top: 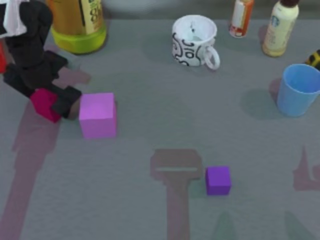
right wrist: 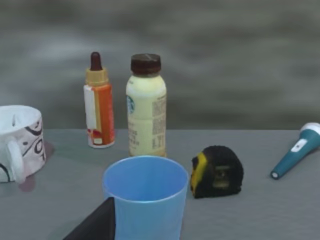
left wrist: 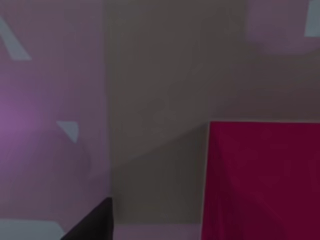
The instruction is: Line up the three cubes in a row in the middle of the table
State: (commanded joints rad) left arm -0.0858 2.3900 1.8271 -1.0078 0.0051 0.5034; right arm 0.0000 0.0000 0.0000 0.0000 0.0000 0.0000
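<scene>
**Three cubes: positions and hand status**

Three cubes, none yet in a row. The large light pink-violet cube sits on the surface left of centre. The dark magenta cube lies just to its left, apart from it, and is not yet gripped by our left hand, whose open black fingers flank it; in the left wrist view the magenta cube fills the near corner. It rests on the surface. The small deep purple cube stands alone, well apart from the other two, right of centre and nearer the front edge.

Our right hand does not appear in the top view; only a dark finger shows in the right wrist view, and we cannot tell its state.

Other items, along the back and right: yellow-green bottle, patterned mug, orange dropper bottle, cream bottle, blue cup, tape measure, teal-handled tool.
</scene>
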